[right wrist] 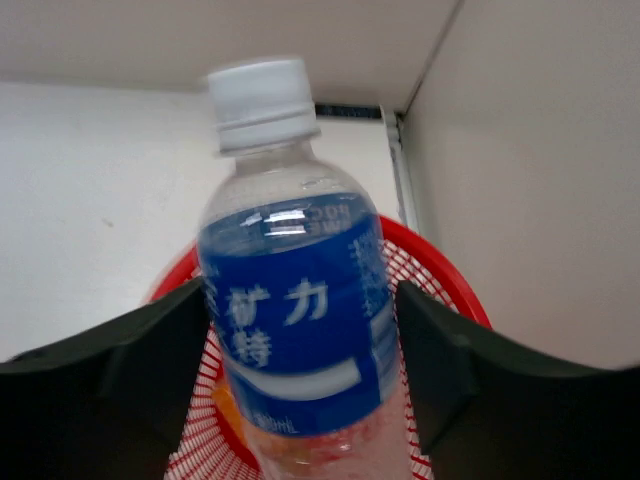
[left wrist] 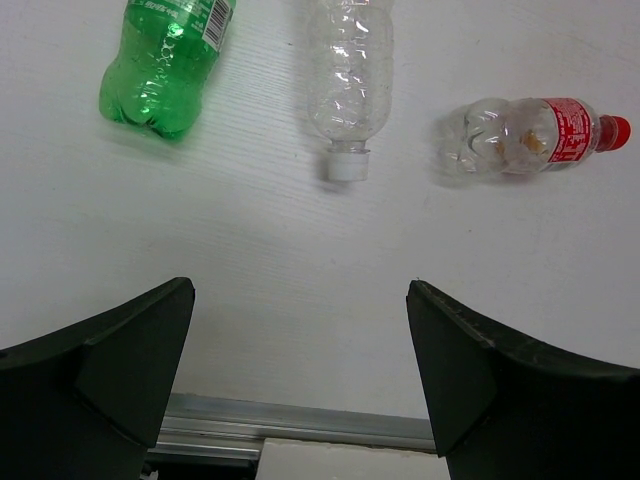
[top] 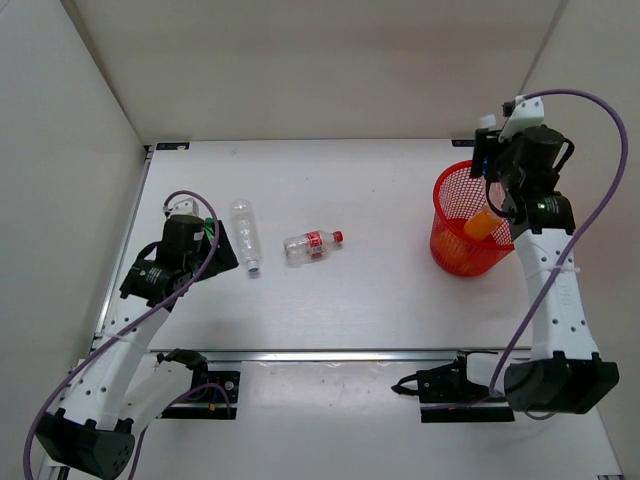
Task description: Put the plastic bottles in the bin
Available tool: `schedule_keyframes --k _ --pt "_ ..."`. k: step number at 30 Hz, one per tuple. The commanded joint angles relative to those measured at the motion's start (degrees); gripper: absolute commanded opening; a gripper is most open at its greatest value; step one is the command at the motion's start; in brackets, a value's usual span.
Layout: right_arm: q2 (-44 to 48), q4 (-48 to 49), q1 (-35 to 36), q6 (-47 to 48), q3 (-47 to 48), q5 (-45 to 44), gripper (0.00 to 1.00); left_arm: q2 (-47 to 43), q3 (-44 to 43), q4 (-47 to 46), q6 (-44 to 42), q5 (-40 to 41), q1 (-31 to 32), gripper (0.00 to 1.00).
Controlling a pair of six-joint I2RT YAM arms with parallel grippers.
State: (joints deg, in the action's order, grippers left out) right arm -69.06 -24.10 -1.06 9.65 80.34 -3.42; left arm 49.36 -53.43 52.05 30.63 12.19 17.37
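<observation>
Above the bin (right wrist: 441,268), the right gripper (right wrist: 300,300) opens around the blue-label bottle (right wrist: 292,335) between its fingers; the left gripper (left wrist: 300,290) stands open.

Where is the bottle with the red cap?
On the white table, look left of the red mesh basket, toward the middle. The red-capped bottle lies there on its side, short and clear. Only it has a red cap and label; its neighbours are a plain clear bottle and a green bottle.

A white table (top: 380,190) — boxed by pale walls (top: 300,60) — carries a metal rail (top: 330,353) along its near edge.
</observation>
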Motion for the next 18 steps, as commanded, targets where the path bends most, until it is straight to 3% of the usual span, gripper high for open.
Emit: schedule_keyframes --k 1,3,4,9,11,15,18 --pt "-1.69 -1.38 -1.84 -1.03 -4.13 1.32 0.73 0.12 -1.15 -0.02 -0.74 -0.76 0.21 0.98" --pt "-1.52 -2.0 -0.79 -1.47 -4.14 0.17 0.97 0.29 -1.59 0.07 -0.14 -0.49 0.21 0.99" --pt "-1.43 -1.92 0.69 -1.56 -3.26 -1.48 1.0 0.56 -1.68 -0.02 -0.05 -0.84 0.3 0.99" --pt "-3.17 -7.88 9.66 -5.94 8.05 -5.28 1.0 0.91 -1.94 -0.28 -0.04 0.12 0.22 0.98" --pt "-5.9 -12.8 17.98 -9.37 11.32 -7.99 1.0 1.61 -1.94 -0.11 -0.4 0.12 0.39 0.99" --pt "-10.82 -15.8 32.32 -20.08 10.9 -9.58 0.99 2.49 -2.38 0.5 -0.92 0.56 0.21 0.99" --pt "-14.08 -12.41 37.07 -33.71 4.61 -10.46 0.99 1.62 -1.59 1.03 -1.01 0.73 0.21 0.99"
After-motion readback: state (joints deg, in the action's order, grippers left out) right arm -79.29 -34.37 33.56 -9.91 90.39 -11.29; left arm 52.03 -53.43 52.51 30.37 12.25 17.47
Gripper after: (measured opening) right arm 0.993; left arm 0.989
